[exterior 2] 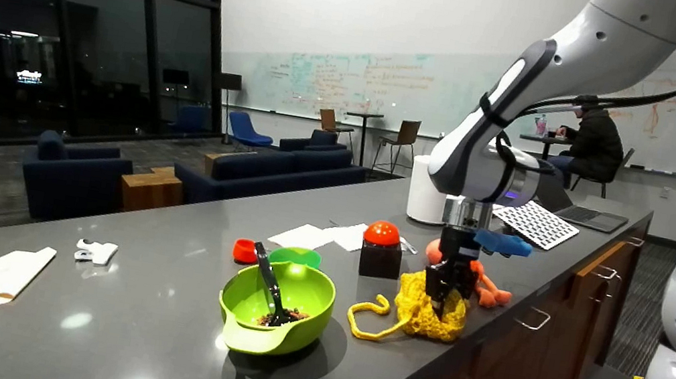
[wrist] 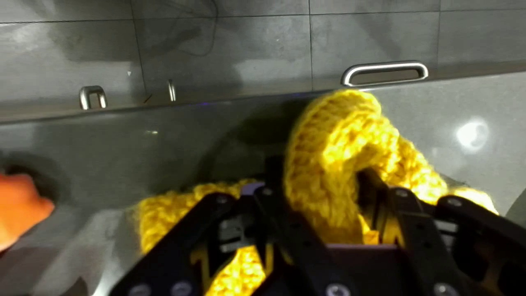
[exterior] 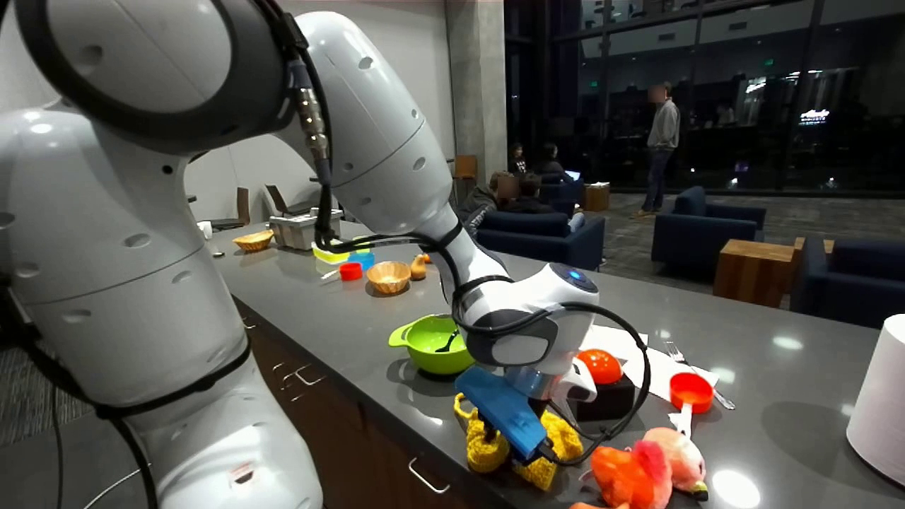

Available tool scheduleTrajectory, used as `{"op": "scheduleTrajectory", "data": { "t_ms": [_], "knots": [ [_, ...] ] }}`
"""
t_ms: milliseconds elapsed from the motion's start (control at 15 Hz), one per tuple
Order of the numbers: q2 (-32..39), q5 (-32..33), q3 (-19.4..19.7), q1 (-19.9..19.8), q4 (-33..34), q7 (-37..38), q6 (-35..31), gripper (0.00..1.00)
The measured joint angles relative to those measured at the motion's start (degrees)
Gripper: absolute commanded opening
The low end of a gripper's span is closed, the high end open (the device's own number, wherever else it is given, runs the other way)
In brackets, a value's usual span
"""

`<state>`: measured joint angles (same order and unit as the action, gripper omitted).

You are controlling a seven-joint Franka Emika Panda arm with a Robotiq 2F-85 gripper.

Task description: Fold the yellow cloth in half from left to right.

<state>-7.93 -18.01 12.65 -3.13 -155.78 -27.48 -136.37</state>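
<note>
While the gripper (wrist: 322, 181) is straddling a fold of the yellow cloth (wrist: 324, 156), whether pinching it cannot be told, more is lying on both sides.

In an exterior view I see a bowl (exterior 2: 309, 292), utensil (exterior 2: 269, 280) inside, left of the cloth (exterior 2: 412, 299) on the worktop (exterior 2: 157, 303); beyond the cloth, button (exterior 2: 380, 256) left, toy (exterior 2: 489, 296) right.
</note>
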Motion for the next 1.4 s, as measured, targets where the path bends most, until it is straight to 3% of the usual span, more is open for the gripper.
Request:
{"op": "scheduleTrajectory", "data": {
  "t_ms": [200, 467, 733, 1400],
  "knots": [
    [-0.4, 7.0, -2.6, 0.0, 1.5, 5.8, 0.1, 1.00],
    [-2.4, 16.7, -6.4, 0.0, 4.4, 14.3, 3.0, 1.00],
    [-5.1, 22.4, -9.6, 0.2, 8.0, 19.9, 8.8, 1.00],
    [-11.8, 24.3, -16.8, 2.8, 15.5, 33.5, 17.2, 1.00]
  ]
}}
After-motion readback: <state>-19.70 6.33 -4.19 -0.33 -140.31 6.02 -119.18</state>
